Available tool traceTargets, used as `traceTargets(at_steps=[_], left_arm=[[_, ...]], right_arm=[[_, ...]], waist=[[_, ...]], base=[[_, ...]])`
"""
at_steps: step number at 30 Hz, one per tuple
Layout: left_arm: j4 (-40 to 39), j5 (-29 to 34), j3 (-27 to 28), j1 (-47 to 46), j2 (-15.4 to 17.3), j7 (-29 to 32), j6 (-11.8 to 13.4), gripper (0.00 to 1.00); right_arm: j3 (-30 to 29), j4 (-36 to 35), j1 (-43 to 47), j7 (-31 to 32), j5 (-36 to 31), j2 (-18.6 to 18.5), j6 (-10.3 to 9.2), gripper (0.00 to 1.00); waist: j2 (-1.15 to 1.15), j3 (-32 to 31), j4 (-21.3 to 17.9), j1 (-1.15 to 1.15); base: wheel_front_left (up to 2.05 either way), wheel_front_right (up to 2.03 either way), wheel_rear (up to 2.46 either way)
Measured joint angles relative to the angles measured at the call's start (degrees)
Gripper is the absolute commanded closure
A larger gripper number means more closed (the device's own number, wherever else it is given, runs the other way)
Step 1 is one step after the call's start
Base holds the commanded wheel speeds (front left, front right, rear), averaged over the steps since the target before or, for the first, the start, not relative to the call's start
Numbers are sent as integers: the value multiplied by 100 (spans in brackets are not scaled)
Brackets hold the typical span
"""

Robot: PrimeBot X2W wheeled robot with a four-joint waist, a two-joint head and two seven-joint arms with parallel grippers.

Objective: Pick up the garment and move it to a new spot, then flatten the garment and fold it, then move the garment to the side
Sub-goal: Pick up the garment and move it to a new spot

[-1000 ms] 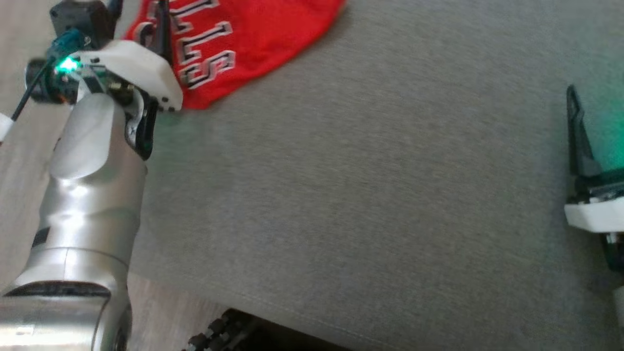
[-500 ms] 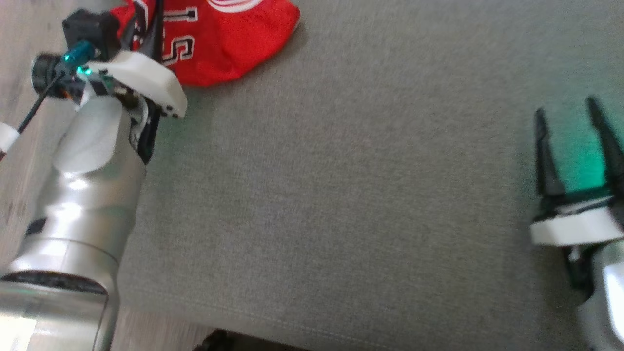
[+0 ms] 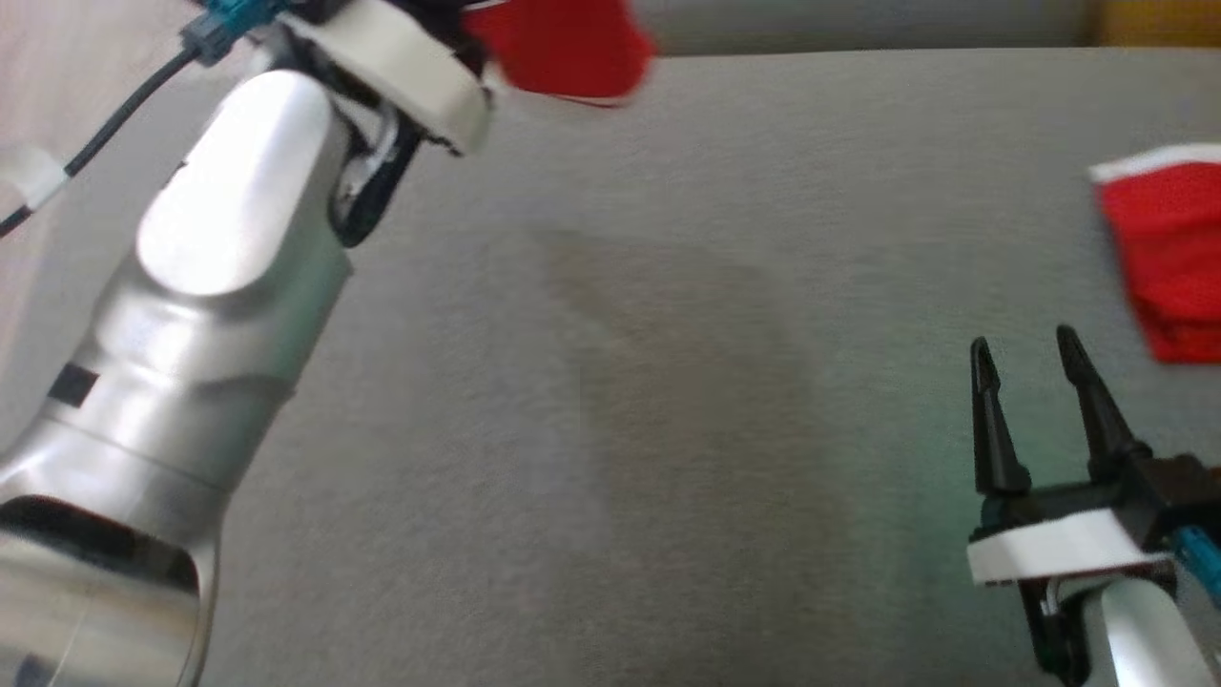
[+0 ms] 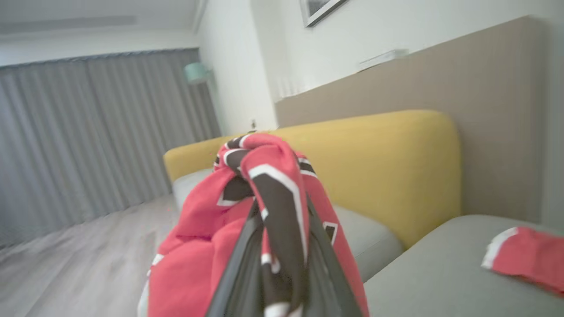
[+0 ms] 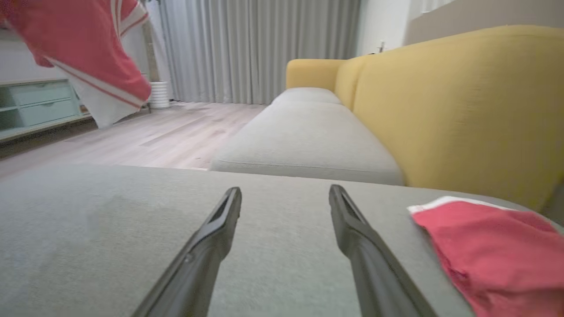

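The garment [image 3: 563,48], a red jersey with black and white lettering, hangs bunched at the top of the head view, lifted off the grey cushion [image 3: 668,401]. My left gripper [image 4: 282,207] is shut on it, and cloth drapes over both fingers in the left wrist view. The hanging garment [image 5: 79,57] also appears at the upper left of the right wrist view. Low over the cushion at the lower right, my right gripper [image 3: 1024,343] is open with nothing between its fingers [image 5: 198,259].
A second red cloth with a white edge [image 3: 1169,248] lies on the cushion just right of my right gripper [image 5: 285,191]. A yellow sofa back [image 5: 440,101] rises behind the cushions. Wooden floor [image 5: 154,136] and a pale cabinet [image 5: 35,105] lie beyond the cushion's edge.
The head camera has shifted. My left gripper has shut on the garment and raised it off the cushion. The right gripper stays open.
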Motion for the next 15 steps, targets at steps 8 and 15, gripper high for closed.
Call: traceTargets(at_steps=[8, 15], left_arm=[[-557, -280, -542, 275, 71, 456, 0, 100], [580, -421, -1321, 1859, 129, -47, 10, 0]], right_arm=[[2, -187, 124, 0, 0, 155, 0, 0], [238, -154, -34, 0, 49, 279, 0, 0]], waist=[[0, -255, -976, 1], [0, 289, -1271, 4]], base=[[0, 0, 0], [0, 0, 0]])
